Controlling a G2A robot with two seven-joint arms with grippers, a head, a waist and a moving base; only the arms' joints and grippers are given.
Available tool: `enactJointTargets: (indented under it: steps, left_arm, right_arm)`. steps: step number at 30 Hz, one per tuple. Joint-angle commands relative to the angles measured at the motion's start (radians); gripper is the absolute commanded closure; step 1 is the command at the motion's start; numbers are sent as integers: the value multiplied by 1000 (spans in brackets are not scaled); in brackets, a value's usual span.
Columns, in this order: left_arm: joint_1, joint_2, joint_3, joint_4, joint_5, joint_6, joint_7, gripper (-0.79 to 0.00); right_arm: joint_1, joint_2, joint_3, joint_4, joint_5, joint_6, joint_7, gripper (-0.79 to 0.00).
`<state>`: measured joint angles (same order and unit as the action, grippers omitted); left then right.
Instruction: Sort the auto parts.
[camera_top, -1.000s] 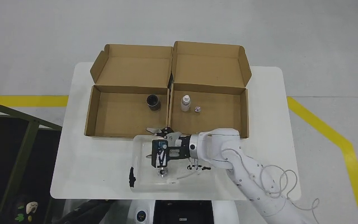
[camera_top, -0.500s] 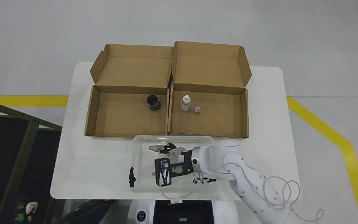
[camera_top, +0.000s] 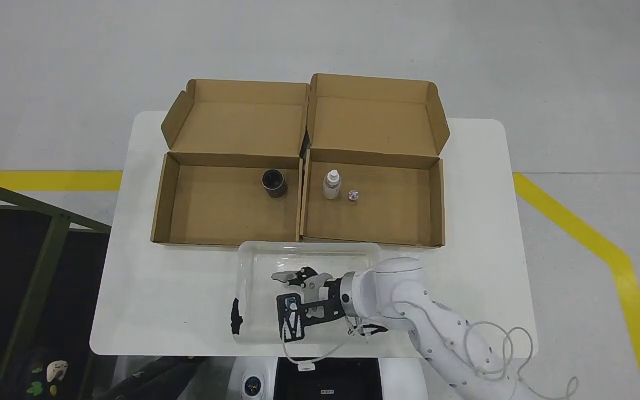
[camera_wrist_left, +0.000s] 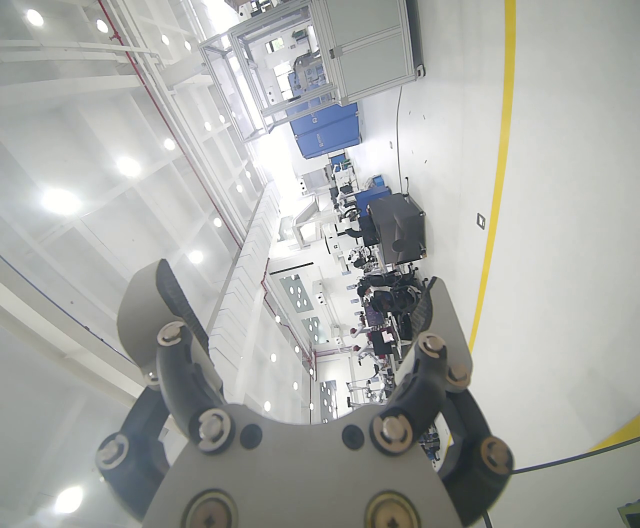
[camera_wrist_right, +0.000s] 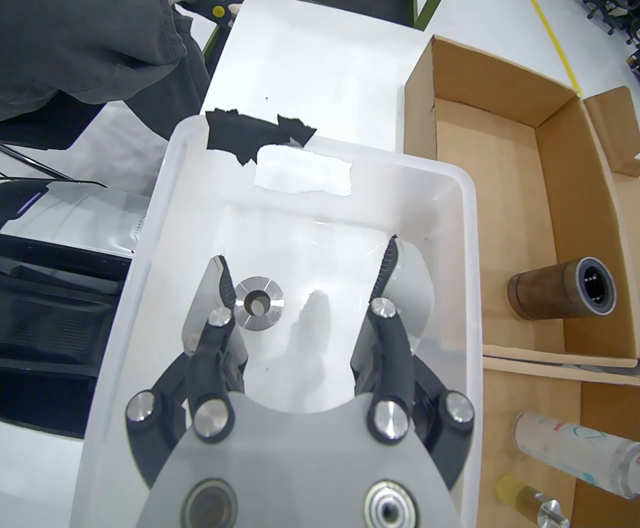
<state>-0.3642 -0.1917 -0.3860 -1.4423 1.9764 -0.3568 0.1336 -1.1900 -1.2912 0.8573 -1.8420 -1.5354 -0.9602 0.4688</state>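
While held over the clear bin (camera_wrist_right: 465, 210), right gripper (camera_wrist_right: 305, 265): fingers spread wide, nothing between the pads, nothing clamped.
Metal disc (camera_wrist_right: 259, 302): flat on the floor of the clear bin, hole upward, lined up in view with the left finger's tip; touching it or short of it, cannot tell.
Step in hand: by judgement, picking the disc out of the clear bin for sorting.
Doing it well: shift sideways until centred over the disc, with both pads flanking its rim; close slowly, since thin, smooth and likely to skid; lift straight up, clear of the bin wall.
Risk: shoving or flipping the disc along the bin floor instead of gripping it, if closed off-centre.
Left gripper (camera_wrist_left: 297, 280): turned away from the clear bin, aimed up into the hall, fingers apart, empty.
Dark bearing sleeve (camera_wrist_right: 560, 295): upright in the cardboard box (camera_wrist_right: 550, 150) just beside the clear bin.
White tube (camera_wrist_right: 570, 450): standing upright in the second cardboard box (camera_wrist_right: 605, 405), also beside the clear bin.
Black tape (camera_wrist_right: 250, 132): stuck over the rim of the clear bin, at the end opposite the right gripper's wrist.
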Motion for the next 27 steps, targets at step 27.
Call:
enactJointTargets:
  steps: [27]
  left_arm:
    - [0,0,0,0,0,0,0,-785]
  right_arm:
    - [21,12,-73,102,-33,34,35,-502]
